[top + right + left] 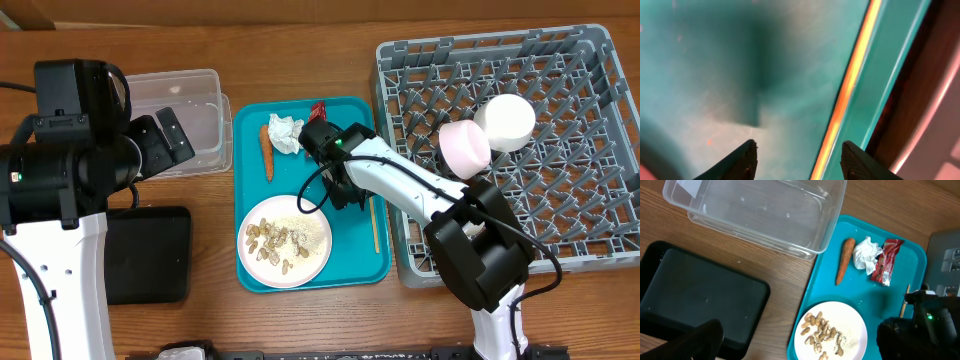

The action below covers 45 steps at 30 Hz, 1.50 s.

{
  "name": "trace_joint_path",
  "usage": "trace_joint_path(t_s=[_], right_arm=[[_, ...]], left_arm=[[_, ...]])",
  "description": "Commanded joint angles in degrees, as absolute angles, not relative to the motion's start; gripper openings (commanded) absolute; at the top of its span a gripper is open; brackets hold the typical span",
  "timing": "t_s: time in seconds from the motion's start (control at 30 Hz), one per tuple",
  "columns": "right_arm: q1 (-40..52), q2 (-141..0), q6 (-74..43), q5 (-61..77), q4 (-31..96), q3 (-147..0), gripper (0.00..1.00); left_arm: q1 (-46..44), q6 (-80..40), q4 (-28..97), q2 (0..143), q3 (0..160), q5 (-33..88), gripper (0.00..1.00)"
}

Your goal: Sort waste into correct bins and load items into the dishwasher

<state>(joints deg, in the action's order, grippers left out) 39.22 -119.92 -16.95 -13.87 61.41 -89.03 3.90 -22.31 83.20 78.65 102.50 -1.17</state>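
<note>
Released, the right gripper point(798, 147) straddles what are probably the chopsticks point(847, 85) on the teal tray point(700, 75). It should lower straight, then pinch.

White links point(400, 180); black joint housings point(70, 160); black cables point(303, 195); right tool point(799, 145) dark, pointed.

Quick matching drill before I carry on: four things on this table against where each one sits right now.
1 carrot
2 pink bowl
3 food scraps
4 clear tub

A on the white plate
B on the wooden table
C in the grey dish rack
D directly on the teal tray

Pairs: 1-D, 2-C, 3-A, 4-B
</note>
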Motion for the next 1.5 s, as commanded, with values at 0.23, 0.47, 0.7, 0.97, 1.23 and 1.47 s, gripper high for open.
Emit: trace_joint_path(t_s=[0.23,0.47,0.7,0.97,1.23,1.47], right_arm=[[35.07,-119.83,-18.68,-7.16,56.58,-80.6,0.55],[37.19,-119.81,-11.9,-1.39,56.86,-80.82,0.45],[39.68,-119.79,-12.25,-3.97,57.36,-84.14,0.13],[38.83,-119.59,-13.91,-5.96,58.0,-88.53,0.04],[37.89,-114.96,-15.05,-7.77,66.08,-102.35,0.04],[32.34,-110.21,-11.88,-7.77,72.99,-108.44,0.04]], left_arm=[[4.14,-21.43,83.35,78.76,102.98,-1.91,1.0],[4.14,-21.41,83.35,78.76,102.98,-1.91,1.0],[4.14,-21.43,83.35,78.76,102.98,-1.91,1.0],[4.14,-21.43,83.35,78.76,102.98,-1.91,1.0],[4.14,-21.41,83.35,78.76,102.98,-1.91,1.0],[4.1,-21.41,83.35,78.76,102.98,-1.93,1.0]])
